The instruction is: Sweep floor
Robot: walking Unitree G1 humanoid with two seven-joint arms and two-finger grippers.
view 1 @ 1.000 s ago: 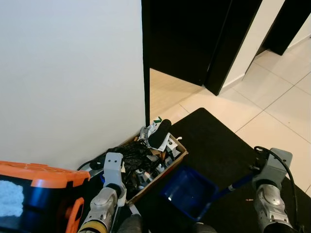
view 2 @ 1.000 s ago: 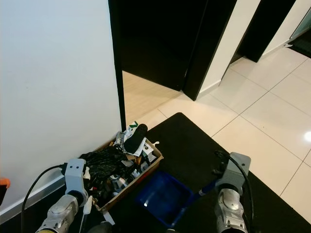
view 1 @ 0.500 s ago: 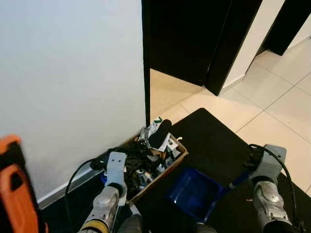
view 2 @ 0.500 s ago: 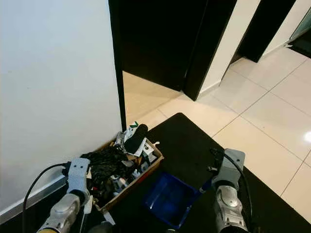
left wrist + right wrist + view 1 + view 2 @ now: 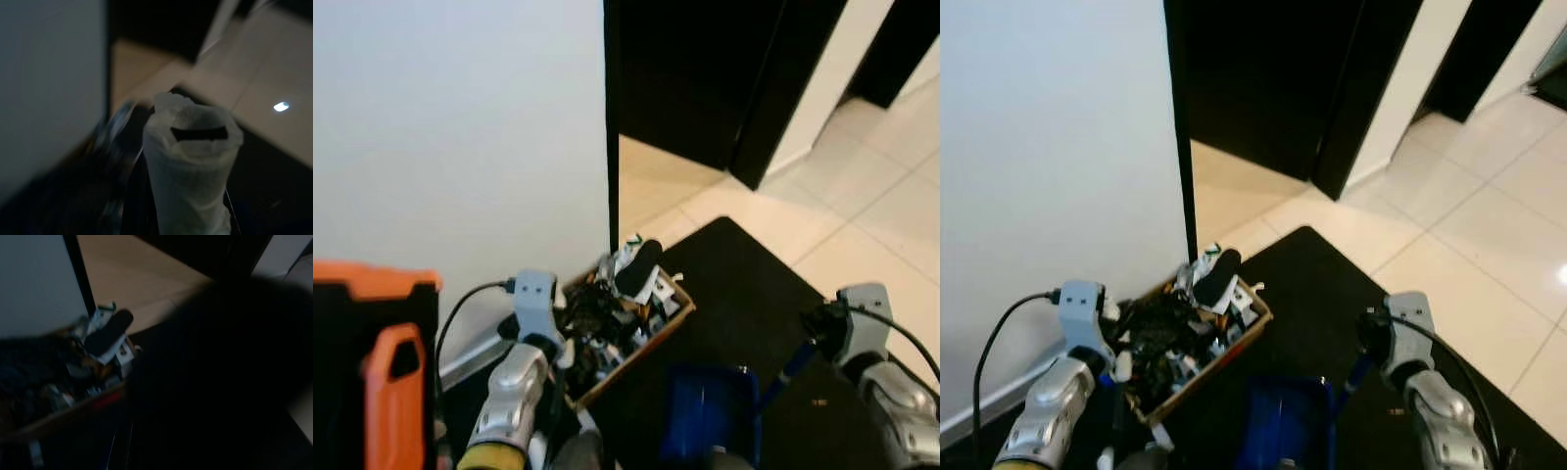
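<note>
A blue dustpan hangs low over the black mat. Its blue handle runs up to my right gripper, which is shut on it. In the right wrist view a large dark shape covers most of the picture, with the cardboard box beyond it. My left gripper sits beside the box of clutter near the wall. In the left wrist view a white-wrapped handle end with a dark slot stands upright in its grip. The picture is blurred.
A white wall ends at a black door frame with a dark doorway behind it. Beige tiles lie to the right of the mat. An orange and black object stands at the near left, and a black cable trails from my left arm.
The view has shifted and blurred. The dustpan has swung in closer and hangs more upright. My right arm has moved outward to the right, and my left arm has risen beside the box.
</note>
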